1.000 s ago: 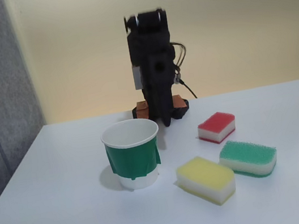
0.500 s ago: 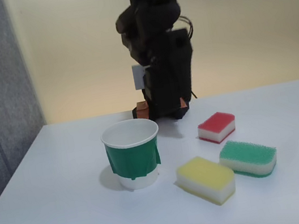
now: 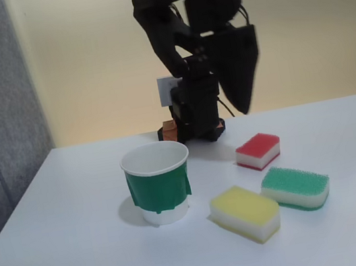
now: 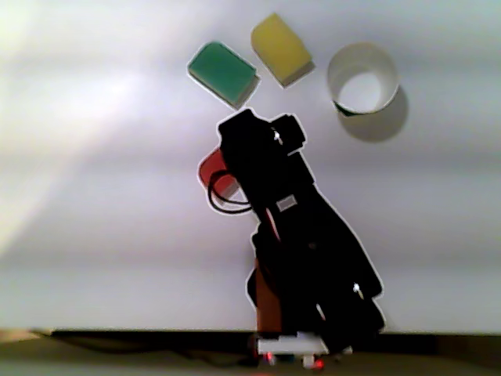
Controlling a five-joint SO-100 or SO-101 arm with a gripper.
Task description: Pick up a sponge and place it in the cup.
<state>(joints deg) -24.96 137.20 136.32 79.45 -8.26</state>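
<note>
In the fixed view the black gripper hangs in the air above the red-and-white sponge, not touching it, and I cannot tell if its jaws are wide or narrow. The sponge lies flat on the white tabletop, to the right of the white paper cup with the dark green band. A yellow-and-white sponge and a green-and-white sponge lie nearer to the camera; in the other view the arm covers part of the red sponge.

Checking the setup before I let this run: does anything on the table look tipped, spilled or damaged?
Nothing stands out. The cup stands upright and looks empty; the red sponge, the yellow sponge and the green sponge lie flat on the table, apart from one another. The gripper hangs above the red sponge, holding nothing.
</note>
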